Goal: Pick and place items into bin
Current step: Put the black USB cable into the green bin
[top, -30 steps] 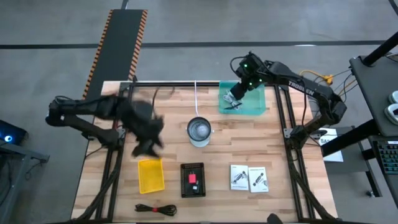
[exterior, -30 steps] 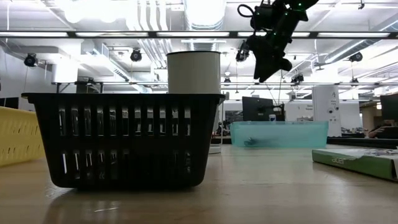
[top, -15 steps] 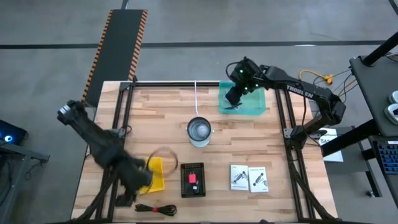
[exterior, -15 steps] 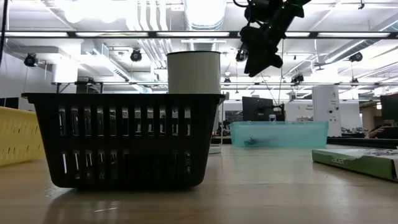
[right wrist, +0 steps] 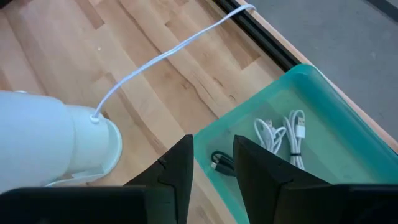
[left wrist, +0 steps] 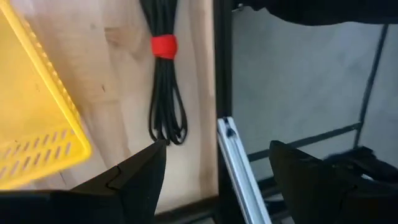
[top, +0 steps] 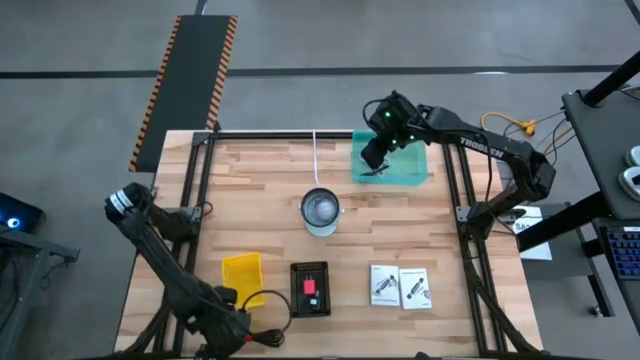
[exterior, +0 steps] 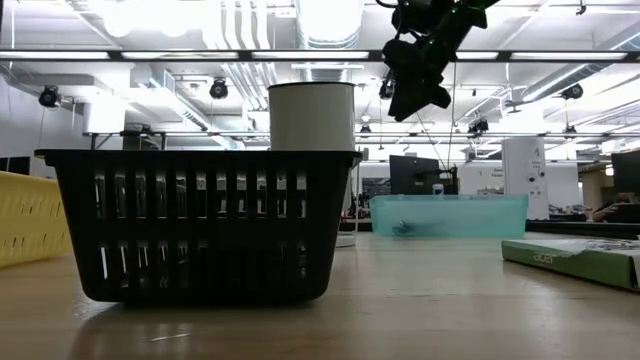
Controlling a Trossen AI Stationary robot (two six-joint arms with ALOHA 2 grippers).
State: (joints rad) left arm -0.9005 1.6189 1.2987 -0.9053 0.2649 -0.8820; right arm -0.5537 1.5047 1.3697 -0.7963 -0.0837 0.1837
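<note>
the left gripper (left wrist: pixel 214 174) hangs low at the near left corner of the table, its fingers (left wrist: pixel 134 171) spread wide apart with nothing between them; the black coiled cable (left wrist: pixel 165 93), bound by a red band, lies flat on the wood just ahead of them, close along the table's edge rail (left wrist: pixel 239 165) and beside the yellow tray (left wrist: pixel 34 124); the wide spread reads as a setup to straddle the bundle, and the cable's place right at the edge probably explains why the arm reaches so far forward and low; the right gripper (right wrist: pixel 211 165) hovers high over the near rim of the teal bin (right wrist: pixel 323 99), fingers a small gap apart and empty, likely because it has let an item go; inside the bin lie a white coiled cable (right wrist: pixel 283 134) and a small dark cable (right wrist: pixel 221 163); a white cord (right wrist: pixel 168 56) runs across the wood to the metal cup (top: pixel 320 210), which is no part of the job; the two white packets (top: pixel 400 285) and the black basket (top: pixel 309 289) with a small pink thing in it sit untouched at the near side.

compared with a second ago, the left arm has swung from the table's middle left down to the near corner, passing the yellow tray on the way; the right gripper has risen slightly and shifted a little over the bin; the objects on the table lie as they did.
</note>
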